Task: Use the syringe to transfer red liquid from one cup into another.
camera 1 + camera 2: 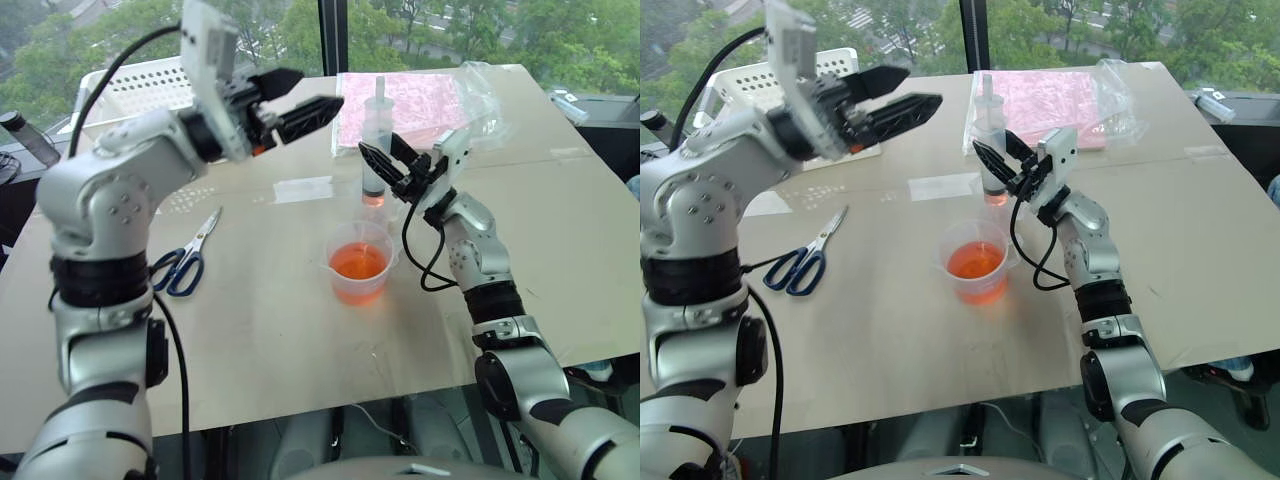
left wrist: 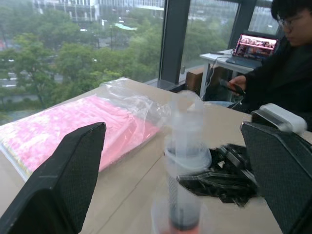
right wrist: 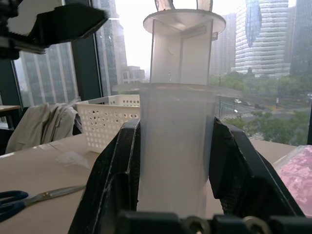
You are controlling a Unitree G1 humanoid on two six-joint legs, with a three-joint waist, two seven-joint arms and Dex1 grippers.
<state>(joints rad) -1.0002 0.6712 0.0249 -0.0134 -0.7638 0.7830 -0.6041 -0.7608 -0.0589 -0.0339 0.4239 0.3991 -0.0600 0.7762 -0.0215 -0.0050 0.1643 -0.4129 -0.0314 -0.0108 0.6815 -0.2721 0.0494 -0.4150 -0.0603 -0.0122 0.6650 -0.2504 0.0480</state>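
Observation:
My right gripper [image 1: 383,156] is shut on the barrel of the syringe [image 1: 377,135], which stands upright above the table, plunger end up; its black fingers [image 3: 117,170] sit on either side of the clear barrel [image 3: 175,146]. A little red liquid shows at the syringe's lower end [image 1: 373,197], where what looks like the rim of the smaller cup [image 2: 158,212] surrounds it. The larger spouted cup [image 1: 358,262] sits just in front, partly filled with red liquid [image 1: 358,260]. My left gripper [image 1: 320,88] hangs open in the air, left of and level with the syringe's top, holding nothing.
Blue-handled scissors [image 1: 185,262] lie on the table's left part. A white perforated basket [image 1: 140,85] stands at the back left. A pink packet in a clear bag [image 1: 410,100] lies behind the syringe. A person [image 2: 287,53] sits beyond the table by a laptop [image 2: 256,46].

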